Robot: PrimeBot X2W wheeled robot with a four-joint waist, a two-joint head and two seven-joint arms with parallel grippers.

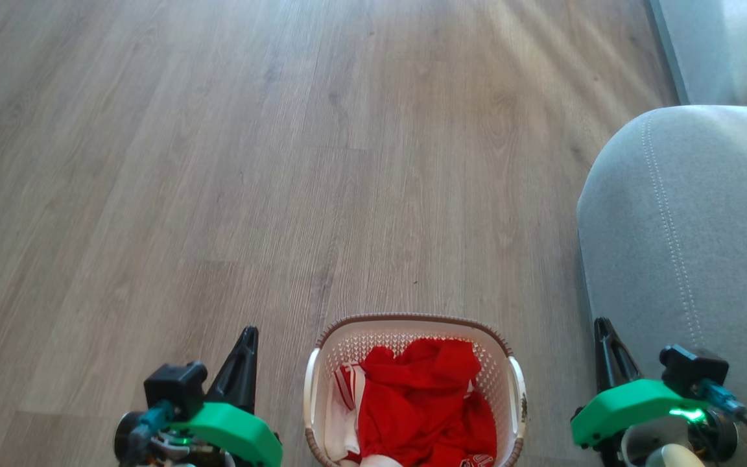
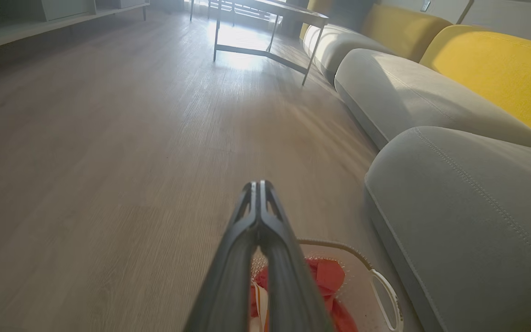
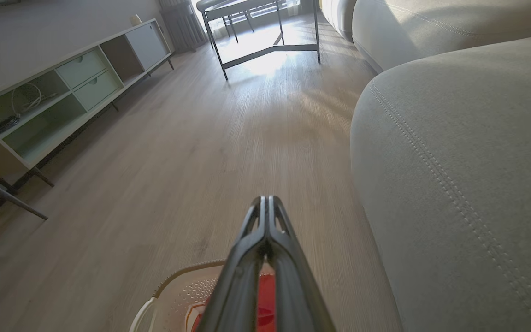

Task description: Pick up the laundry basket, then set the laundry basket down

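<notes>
The laundry basket [image 1: 406,323] stands on the wood floor at the bottom middle of the head view, white with a brown braided rim and white side handles, holding red and white clothes. My left gripper [image 1: 249,332] is to its left, shut, with empty fingers pointing forward and clear of the basket. My right gripper [image 1: 600,322] is to the basket's right, also shut and empty, close to the sofa. In the left wrist view the shut left gripper [image 2: 259,183] rises over the basket [image 2: 387,290]. In the right wrist view the shut right gripper [image 3: 266,199] stands above the basket [image 3: 178,279].
A grey sofa [image 1: 691,246] crowds the right side, with yellow back cushions [image 2: 491,60]. A metal-legged table [image 2: 265,27] stands far ahead. A low cabinet [image 3: 62,101] with drawers runs along the left wall. Open wood floor [image 1: 283,162] lies ahead.
</notes>
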